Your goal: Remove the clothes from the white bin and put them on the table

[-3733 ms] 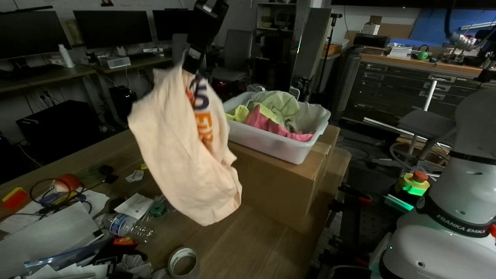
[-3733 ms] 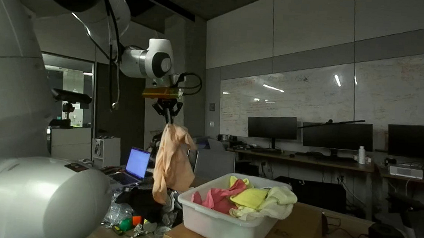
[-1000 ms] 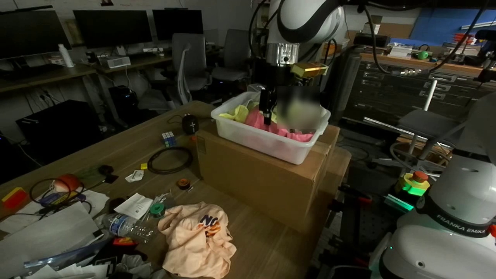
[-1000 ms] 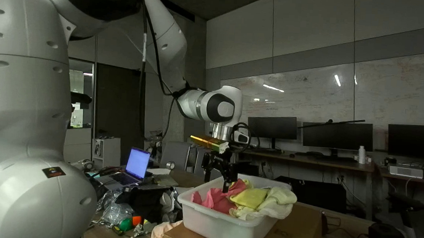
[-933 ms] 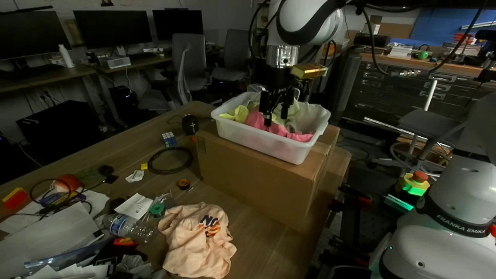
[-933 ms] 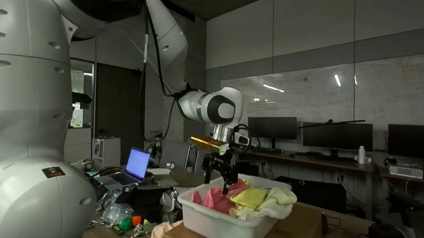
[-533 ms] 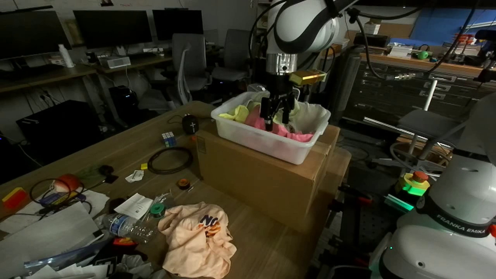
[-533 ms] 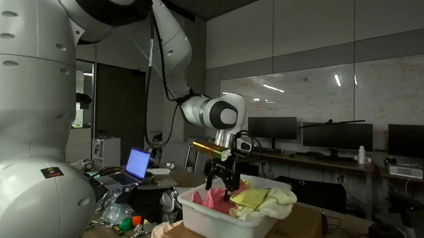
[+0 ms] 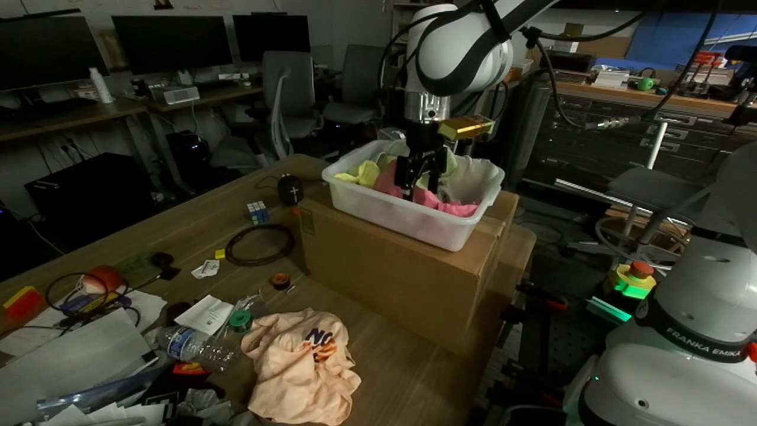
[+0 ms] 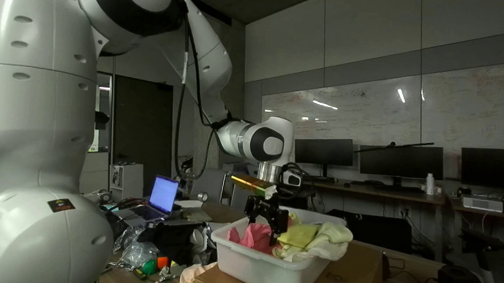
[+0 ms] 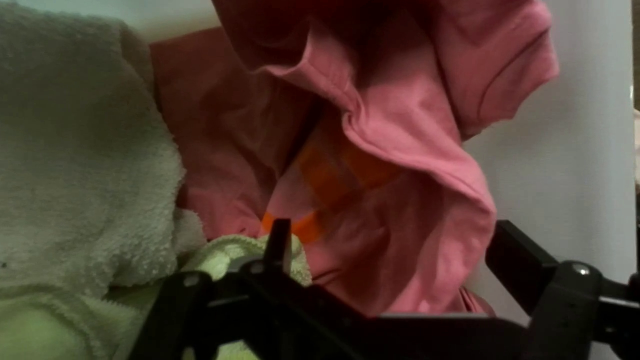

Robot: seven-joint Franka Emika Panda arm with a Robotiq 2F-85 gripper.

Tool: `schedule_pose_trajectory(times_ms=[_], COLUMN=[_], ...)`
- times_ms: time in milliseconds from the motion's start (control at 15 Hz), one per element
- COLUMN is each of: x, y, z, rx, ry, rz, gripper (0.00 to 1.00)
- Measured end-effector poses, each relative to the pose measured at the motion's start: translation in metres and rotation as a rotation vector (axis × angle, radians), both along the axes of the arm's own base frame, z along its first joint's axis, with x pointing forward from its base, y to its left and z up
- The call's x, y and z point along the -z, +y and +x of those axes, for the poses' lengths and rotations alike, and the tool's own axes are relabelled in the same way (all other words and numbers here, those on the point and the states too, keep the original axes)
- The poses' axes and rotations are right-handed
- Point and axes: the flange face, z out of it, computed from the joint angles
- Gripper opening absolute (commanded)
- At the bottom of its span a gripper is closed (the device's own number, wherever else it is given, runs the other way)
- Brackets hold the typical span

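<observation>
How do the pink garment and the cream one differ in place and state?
The pink garment lies in the white bin; the cream garment lies on the table.
In the wrist view, the pink garment shows between the jaws of the open gripper; the cream garment is not seen there.
Both are crumpled fabric.

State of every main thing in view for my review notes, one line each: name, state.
White bin: upright on the cardboard box.
Pink garment: crumpled in the bin.
Yellow-green garment: bunched in the bin.
Whitish garment: bunched in the bin.
Peach garment: crumpled on the table.
Tool: open, partly inside the bin; contact with pink garment unclear.
Plastic bottle: lying on its side.
Laptop: open, screen lit.
Desk monitors: dark.
</observation>
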Motion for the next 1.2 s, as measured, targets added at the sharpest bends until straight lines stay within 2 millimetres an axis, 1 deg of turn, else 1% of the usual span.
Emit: schedule_pose_trajectory(times_ms=[200, 267, 400, 467, 867, 933, 1000, 1133, 1200], x=[0.007, 0.01, 0.015, 0.017, 0.02, 0.02, 0.019, 0.018, 0.016], y=[-0.001, -0.002, -0.002, -0.002, -0.003, -0.003, -0.003, -0.003, -0.003], z=[0.0, 0.0, 0.0, -0.001, 0.001, 0.001, 0.001, 0.002, 0.003], rx=[-0.009, -0.013, -0.02, -0.022, -0.018, -0.016, -0.014, -0.009, -0.005], ry=[-0.011, -0.01, -0.008, -0.006, -0.014, -0.015, -0.017, -0.031, -0.04], rz=[-0.021, -0.03, -0.048, -0.055, -0.065, -0.065, -0.066, -0.068, -0.07], gripper=[1.0, 0.81, 0.68, 0.58, 0.13, 0.07, 0.04, 0.01, 0.01])
